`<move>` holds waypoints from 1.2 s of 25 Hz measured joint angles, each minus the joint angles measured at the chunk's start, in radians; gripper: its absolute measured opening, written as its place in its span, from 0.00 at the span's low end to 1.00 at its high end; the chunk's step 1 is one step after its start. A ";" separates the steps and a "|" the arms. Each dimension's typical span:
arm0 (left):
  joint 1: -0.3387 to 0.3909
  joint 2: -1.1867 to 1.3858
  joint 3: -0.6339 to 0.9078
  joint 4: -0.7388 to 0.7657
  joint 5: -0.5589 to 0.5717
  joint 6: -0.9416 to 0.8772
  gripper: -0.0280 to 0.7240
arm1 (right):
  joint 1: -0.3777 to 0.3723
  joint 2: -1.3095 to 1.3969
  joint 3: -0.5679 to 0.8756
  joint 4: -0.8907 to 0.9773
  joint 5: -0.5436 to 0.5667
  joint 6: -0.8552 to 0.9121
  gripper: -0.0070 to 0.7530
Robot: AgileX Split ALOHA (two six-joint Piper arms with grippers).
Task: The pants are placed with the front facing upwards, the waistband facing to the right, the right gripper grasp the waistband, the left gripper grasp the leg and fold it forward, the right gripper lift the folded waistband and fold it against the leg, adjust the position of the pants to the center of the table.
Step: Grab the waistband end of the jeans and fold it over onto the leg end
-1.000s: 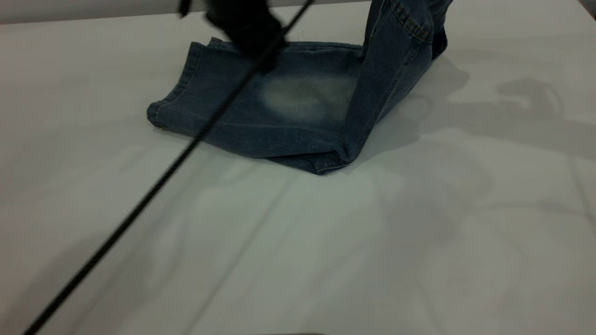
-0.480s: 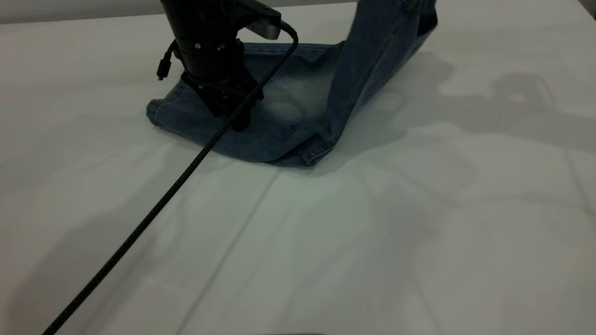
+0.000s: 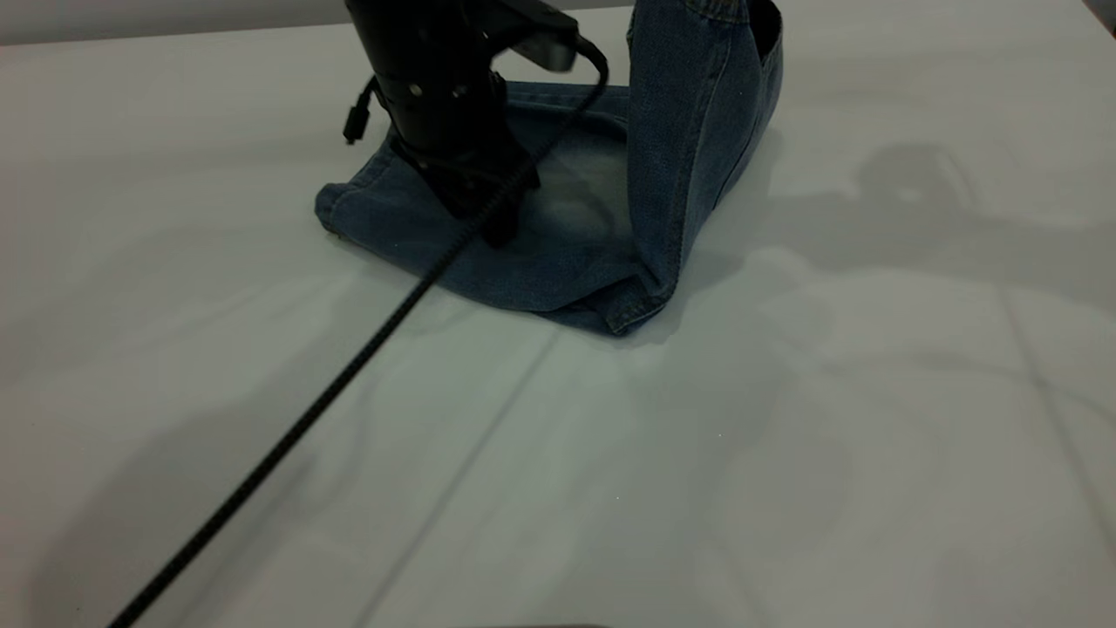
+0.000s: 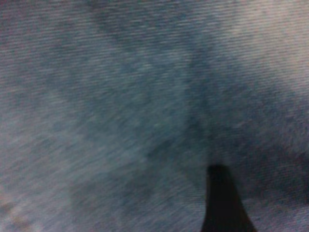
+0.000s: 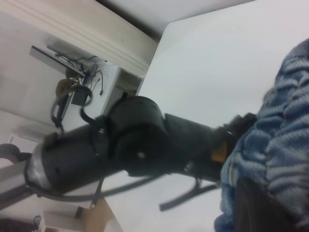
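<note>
The blue denim pants (image 3: 567, 253) lie folded on the white table (image 3: 785, 453), far of centre. My left gripper (image 3: 499, 228) presses straight down on the leg near its pale faded patch. Denim (image 4: 120, 106) fills the left wrist view. The waistband end of the pants (image 3: 697, 113) stands upright, lifted past the view's top edge. In the right wrist view my right gripper (image 5: 263, 208) is shut on the ruched waistband (image 5: 285, 140). The right gripper itself is out of the exterior view.
A black braided cable (image 3: 331, 392) runs from the left arm (image 3: 427, 78) across the table to the near left corner. The left arm's black body (image 5: 140, 150) also shows in the right wrist view, with a wall and furniture behind it.
The left gripper came down onto the leg, then it and the pants slid a little to the right. The lifted waistband part swung from leaning right to standing upright over the leg.
</note>
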 joint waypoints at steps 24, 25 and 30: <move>0.160 -0.596 0.007 0.012 0.036 0.002 0.53 | 0.293 0.001 -0.004 0.138 -0.546 -0.166 0.09; 0.160 -0.607 0.007 0.012 0.036 0.002 0.53 | 0.304 0.002 -0.005 0.139 -0.558 -0.170 0.09; 0.160 -0.647 0.007 -0.003 0.053 0.002 0.53 | 0.340 0.048 -0.028 0.144 -0.573 -0.183 0.09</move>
